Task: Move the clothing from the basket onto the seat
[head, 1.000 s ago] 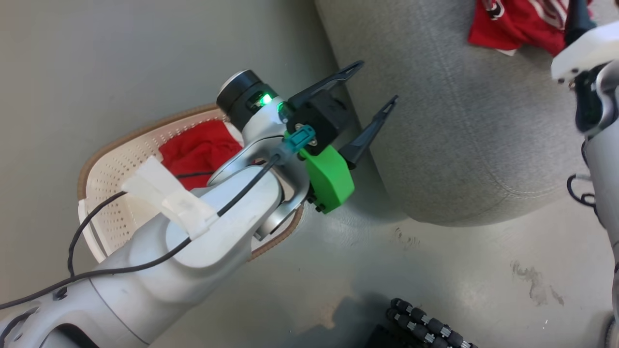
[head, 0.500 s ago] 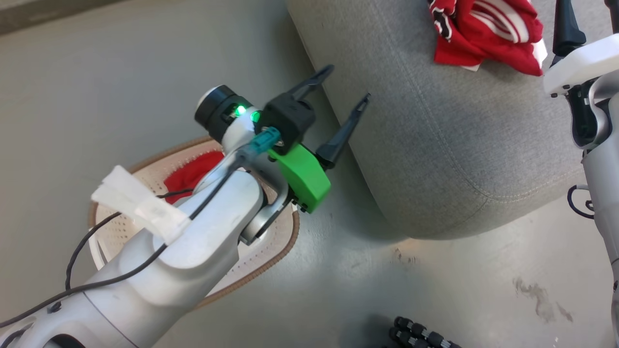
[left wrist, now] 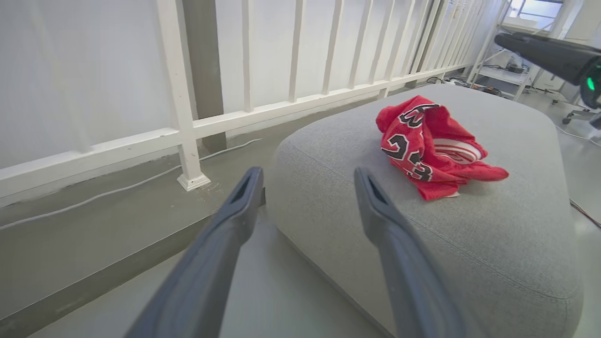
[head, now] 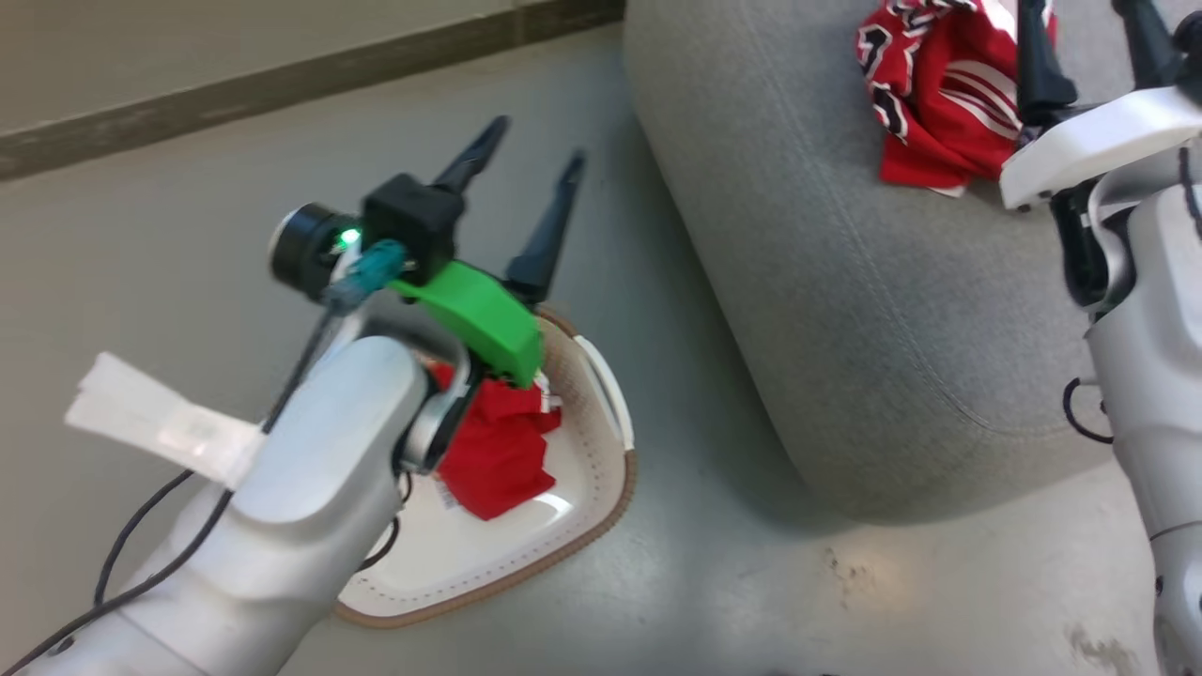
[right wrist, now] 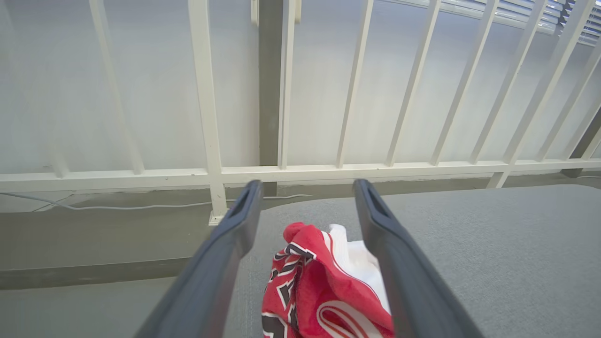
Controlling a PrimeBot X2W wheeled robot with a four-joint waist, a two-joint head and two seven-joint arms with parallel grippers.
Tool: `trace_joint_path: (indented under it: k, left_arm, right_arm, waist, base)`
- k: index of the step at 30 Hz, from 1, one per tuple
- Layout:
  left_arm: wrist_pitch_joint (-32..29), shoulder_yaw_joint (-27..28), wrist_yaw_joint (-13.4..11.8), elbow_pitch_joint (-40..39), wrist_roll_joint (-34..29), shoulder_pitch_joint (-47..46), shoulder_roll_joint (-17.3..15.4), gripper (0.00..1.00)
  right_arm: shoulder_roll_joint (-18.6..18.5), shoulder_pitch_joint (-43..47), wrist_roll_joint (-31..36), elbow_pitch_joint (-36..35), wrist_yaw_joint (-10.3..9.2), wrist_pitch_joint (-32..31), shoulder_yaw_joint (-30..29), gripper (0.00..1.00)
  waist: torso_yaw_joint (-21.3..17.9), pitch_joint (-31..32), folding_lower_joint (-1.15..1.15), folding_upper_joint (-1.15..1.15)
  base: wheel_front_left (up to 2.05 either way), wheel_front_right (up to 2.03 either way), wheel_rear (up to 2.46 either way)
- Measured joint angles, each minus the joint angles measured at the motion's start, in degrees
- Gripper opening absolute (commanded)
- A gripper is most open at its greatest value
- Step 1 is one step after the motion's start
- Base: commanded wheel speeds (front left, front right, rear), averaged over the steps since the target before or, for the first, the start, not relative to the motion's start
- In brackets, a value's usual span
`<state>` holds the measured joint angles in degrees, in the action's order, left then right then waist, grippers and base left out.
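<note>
Partly done: a red lettered jersey (head: 939, 103) lies on the grey upholstered sofa (head: 845, 282), just ahead of the right gripper (right wrist: 307, 184). More red cloth (head: 493, 451) sits in the cream perforated basket (head: 620, 474) under the left gripper (head: 536, 141). Both grippers gape wide and hold nothing.

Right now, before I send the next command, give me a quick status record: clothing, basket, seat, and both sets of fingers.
on seat: one red lettered jersey, crumpled on top of the grey seat
in basket: one red garment lying in the basket
left fingers: open, empty, raised by the basket, pointing toward the seat
right fingers: open, over the jersey, not gripping it
task: not finished, the garment in the basket has yet to be moved
</note>
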<state>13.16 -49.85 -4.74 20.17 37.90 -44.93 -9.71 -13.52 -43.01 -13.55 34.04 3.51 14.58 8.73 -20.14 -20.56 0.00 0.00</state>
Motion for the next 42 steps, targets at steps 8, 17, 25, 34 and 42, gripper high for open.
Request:
trace_joint_path:
  k: [8, 17, 25, 34, 42]
  left_arm:
    - [1.1, 7.1, -1.5, 2.5, 1.1, 5.9, -3.4, 1.00]
    - [1.1, 14.1, -2.3, 4.3, 1.2, 12.5, -6.8, 1.00]
    - [1.1, 24.1, -2.4, 3.8, 0.2, 19.2, -7.4, 1.00]
    - [1.1, 33.8, -2.4, 0.2, -3.9, 27.8, -6.4, 1.00]
    - [1.3, 37.4, -2.4, -3.9, -7.2, 35.3, -4.0, 1.00]
  right_arm:
    - [2.1, 3.9, 0.4, -2.7, -0.15, 0.0, 0.8, 1.00]
    - [3.5, 9.3, 0.6, -5.3, -2.09, 0.0, 0.8, 1.00]
    - [5.3, 15.1, 0.5, -7.7, -3.23, 0.0, 0.3, 1.00]
    - [7.2, 23.4, 0.3, -9.9, -4.21, 0.0, 1.1, 1.00]
    - [8.1, 28.3, 0.5, -13.3, -5.61, 0.0, 1.9, 1.00]
  waist:
    - [4.7, 3.7, 0.00, 0.00]
    - [10.0, 8.1, 0.00, 0.00]
    - [13.7, 11.9, 0.00, 0.00]
    - [16.9, 15.7, 0.00, 0.00]
    - [18.2, 17.9, 0.00, 0.00]
  base:
    - [0.00, 0.00, 0.00]
    - [0.00, 0.00, 0.00]
    - [0.00, 0.00, 0.00]
    - [0.00, 0.00, 0.00]
    - [0.00, 0.00, 0.00]
